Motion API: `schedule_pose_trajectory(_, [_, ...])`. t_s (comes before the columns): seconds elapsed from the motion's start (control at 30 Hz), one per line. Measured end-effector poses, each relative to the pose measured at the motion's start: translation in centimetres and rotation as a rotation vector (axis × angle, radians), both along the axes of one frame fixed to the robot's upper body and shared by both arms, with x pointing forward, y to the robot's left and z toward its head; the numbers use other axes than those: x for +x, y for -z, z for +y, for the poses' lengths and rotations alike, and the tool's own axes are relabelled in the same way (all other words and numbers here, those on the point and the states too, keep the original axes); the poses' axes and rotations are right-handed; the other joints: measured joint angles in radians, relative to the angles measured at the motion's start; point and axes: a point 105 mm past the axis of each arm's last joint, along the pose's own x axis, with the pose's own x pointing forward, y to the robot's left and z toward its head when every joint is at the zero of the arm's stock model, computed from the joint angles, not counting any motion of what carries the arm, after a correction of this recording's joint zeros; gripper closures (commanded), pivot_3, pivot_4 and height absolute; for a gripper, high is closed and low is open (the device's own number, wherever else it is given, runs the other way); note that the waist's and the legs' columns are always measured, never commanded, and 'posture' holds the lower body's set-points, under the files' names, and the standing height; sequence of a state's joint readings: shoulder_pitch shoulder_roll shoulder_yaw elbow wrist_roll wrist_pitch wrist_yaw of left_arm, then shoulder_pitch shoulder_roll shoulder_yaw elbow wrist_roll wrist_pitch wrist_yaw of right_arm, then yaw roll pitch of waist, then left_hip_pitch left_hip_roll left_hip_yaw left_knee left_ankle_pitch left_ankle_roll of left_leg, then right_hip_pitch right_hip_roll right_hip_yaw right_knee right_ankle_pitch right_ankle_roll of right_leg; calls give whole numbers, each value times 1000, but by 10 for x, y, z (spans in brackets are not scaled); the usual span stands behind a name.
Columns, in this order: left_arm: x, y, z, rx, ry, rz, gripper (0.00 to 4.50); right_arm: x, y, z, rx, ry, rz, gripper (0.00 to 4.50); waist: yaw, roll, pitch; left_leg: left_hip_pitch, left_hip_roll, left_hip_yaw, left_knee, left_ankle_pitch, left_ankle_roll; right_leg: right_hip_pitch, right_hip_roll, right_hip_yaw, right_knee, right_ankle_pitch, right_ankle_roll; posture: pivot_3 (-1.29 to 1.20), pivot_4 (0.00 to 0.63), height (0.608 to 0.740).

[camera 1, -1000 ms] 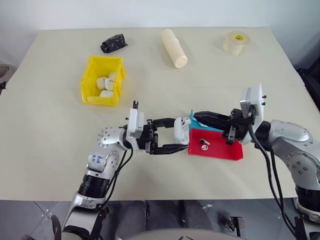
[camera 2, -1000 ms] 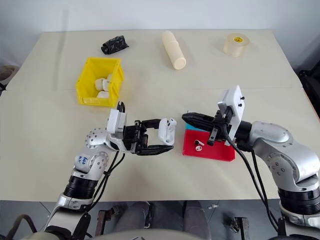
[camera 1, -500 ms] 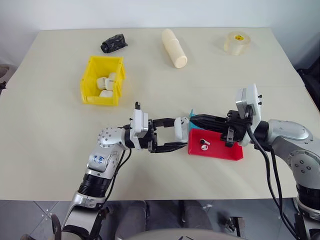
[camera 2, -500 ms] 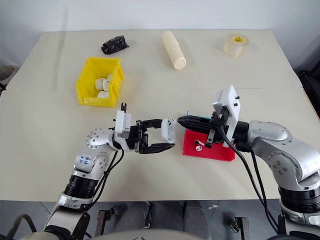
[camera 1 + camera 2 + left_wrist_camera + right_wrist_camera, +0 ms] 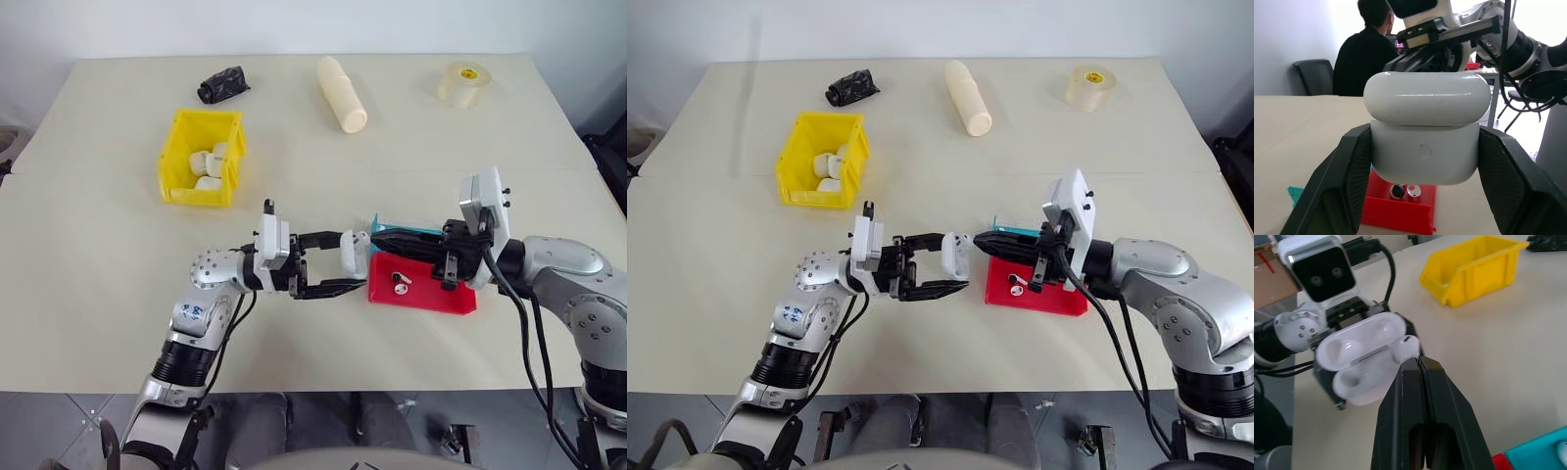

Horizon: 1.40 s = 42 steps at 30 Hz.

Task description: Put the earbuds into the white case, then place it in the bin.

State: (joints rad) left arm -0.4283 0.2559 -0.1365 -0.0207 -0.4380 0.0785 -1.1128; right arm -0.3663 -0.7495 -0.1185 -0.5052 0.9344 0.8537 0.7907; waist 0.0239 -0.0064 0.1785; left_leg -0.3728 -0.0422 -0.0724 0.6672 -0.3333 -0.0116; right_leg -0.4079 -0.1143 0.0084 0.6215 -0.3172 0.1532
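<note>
1. Left gripper point(image 5: 345, 264): clamped on white case point(image 5: 354, 251), lid open, above bench point(image 5: 98, 284).
2. Right gripper point(image 5: 1411, 363): shut, pushing on earbud point(image 5: 1404, 346) in case.
3. Second earbud point(image 5: 398, 282): in red tray point(image 5: 431, 294).
4. Yellow bin point(image 5: 202, 155): far left.

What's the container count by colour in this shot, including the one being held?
Yellow: 1, the yellow bin
Red: 1, the red tray
Blue: 1, the blue tray
White: at least 4, the white case, held off the table with its lid open, and at least 3 more in the yellow bin
Total: at least 7
</note>
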Motion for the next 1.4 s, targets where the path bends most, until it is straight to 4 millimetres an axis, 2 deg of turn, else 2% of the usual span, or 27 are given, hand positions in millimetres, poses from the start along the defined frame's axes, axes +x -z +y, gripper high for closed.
schedule_pose_trajectory(0.33, [0,0,-2,-7,1,3,1699,-9,1,5,3,-50,22,4465,0,0,0,0,0,0,0,0,0,0,0,0,0,0,0,0,150,740])
schedule_pose_trajectory(0.47, [0,0,1,-1,3,3,1699,-14,8,-5,-19,-43,55,4465,2,0,0,0,0,0,0,0,0,0,0,0,0,0,0,0,150,740])
schedule_pose_trajectory(0.6, [-1,2,17,-8,-8,23,1699,-15,8,-34,-18,47,54,3647,3,0,0,0,0,0,0,0,0,0,0,0,0,0,0,0,150,740])
schedule_pose_trajectory(0.73, [-8,6,33,-22,-13,53,1699,-20,33,-72,-103,135,85,2259,3,0,0,0,0,1,0,0,1,0,0,0,0,0,0,0,150,740])
schedule_pose_trajectory(0.8, [-11,4,34,-38,-6,55,1699,-19,43,-84,-128,163,83,1616,2,0,0,0,0,1,1,0,1,1,0,0,0,0,0,0,150,740])
schedule_pose_trajectory(0.93, [-16,4,32,-54,-9,60,1699,-10,45,-108,-140,235,8,170,-1,0,0,1,0,1,0,0,1,1,0,1,0,0,1,0,150,740])
schedule_pose_trajectory(1.03, [-16,7,33,-62,-31,79,1699,-4,50,-123,-130,281,-15,56,0,0,0,1,0,1,0,0,1,1,0,1,0,0,1,0,150,740])
schedule_pose_trajectory(1.17, [-16,9,33,-79,-57,87,1699,-1,54,-131,-130,299,-41,56,1,0,0,1,0,1,0,0,1,1,0,1,0,0,1,0,150,740])
schedule_pose_trajectory(1.33, [-16,5,32,-110,-87,65,1699,3,49,-130,-129,303,-73,56,0,0,0,1,0,1,0,0,1,1,0,1,0,0,1,0,150,740])
schedule_pose_trajectory(1.4, [-15,5,30,-120,-95,67,1699,9,42,-123,-126,290,-94,56,-2,0,0,1,0,1,0,0,1,1,0,1,0,0,1,0,150,740])
